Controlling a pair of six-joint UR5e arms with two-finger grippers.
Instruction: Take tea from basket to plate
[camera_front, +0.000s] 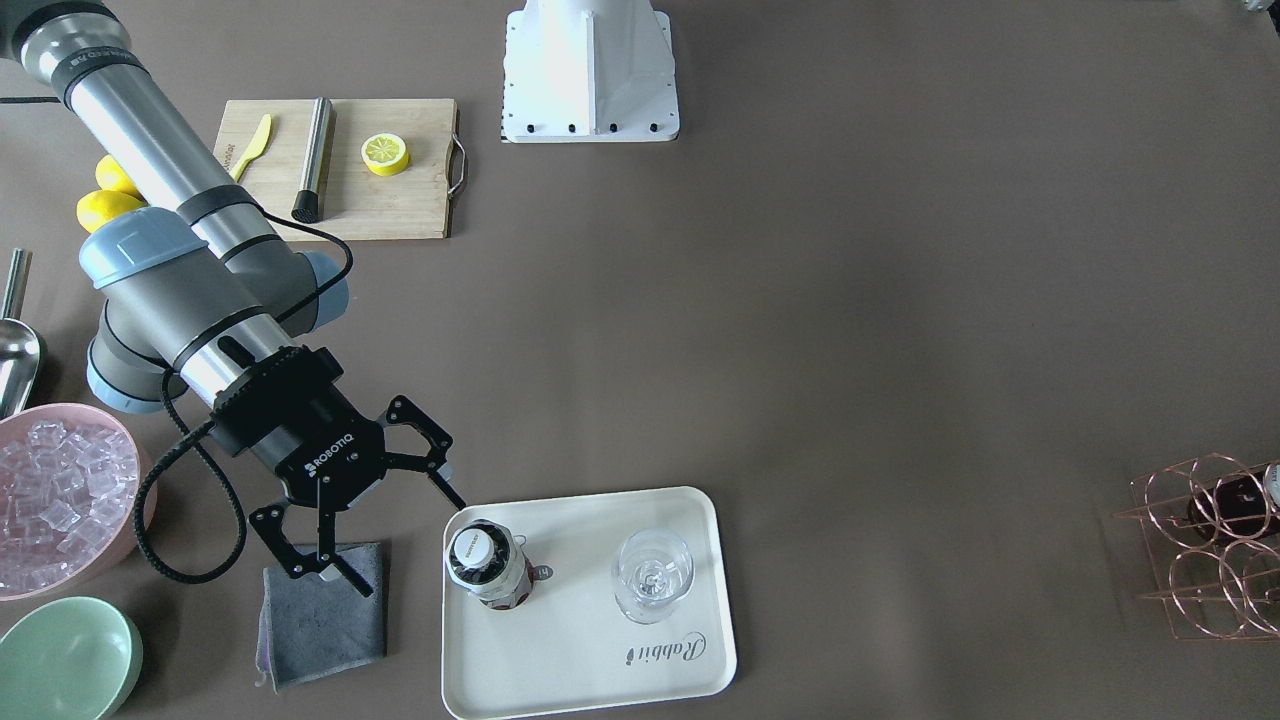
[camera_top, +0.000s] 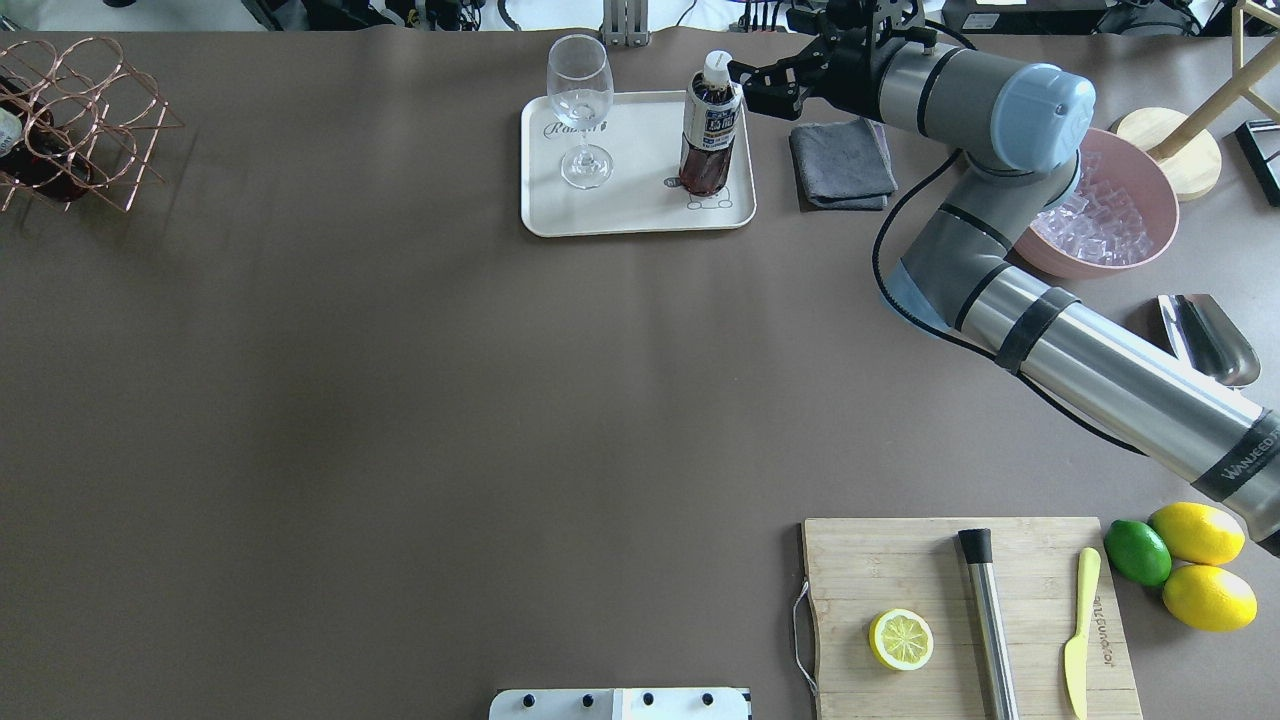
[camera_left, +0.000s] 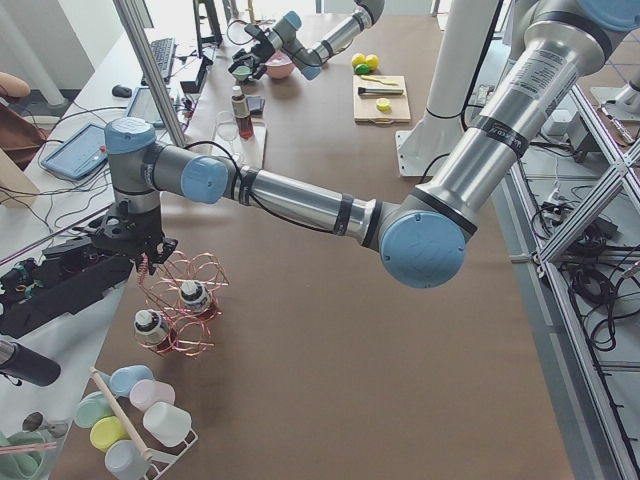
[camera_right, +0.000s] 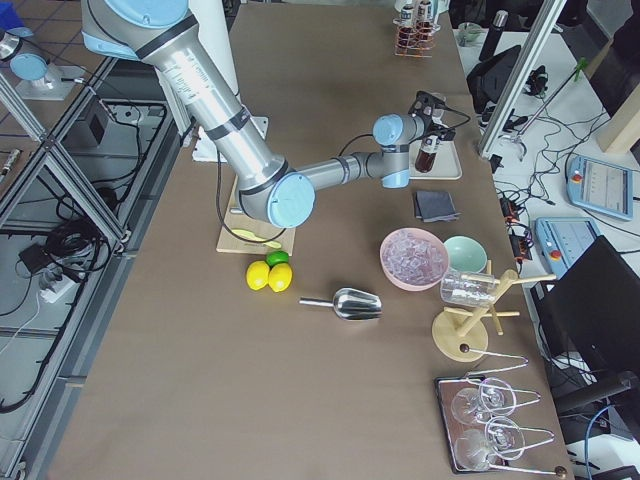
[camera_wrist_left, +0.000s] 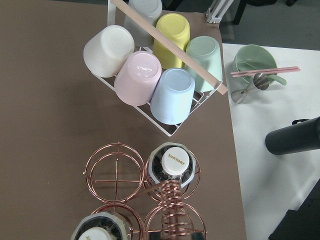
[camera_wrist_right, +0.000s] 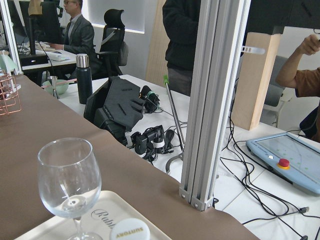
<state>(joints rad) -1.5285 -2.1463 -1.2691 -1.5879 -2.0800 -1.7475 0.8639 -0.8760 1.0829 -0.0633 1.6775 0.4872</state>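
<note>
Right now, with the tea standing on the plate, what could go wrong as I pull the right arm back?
1. One finger of the open right claw sits close beside the tea, which stands near the edge of the plate; a sideways swing could tip it.
2. A toppled bottle could strike the stemmed glass on the same plate.

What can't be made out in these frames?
Left gripper: small in the exterior left view, only fingertips in the left wrist view; open or shut unclear.
Basket: cut off by the front-facing view's right edge; its bottle count unclear there.
Tea: label print too small to read in the overhead view.
Plate: printed drawing mostly hidden by the tea, front-facing view.
</note>
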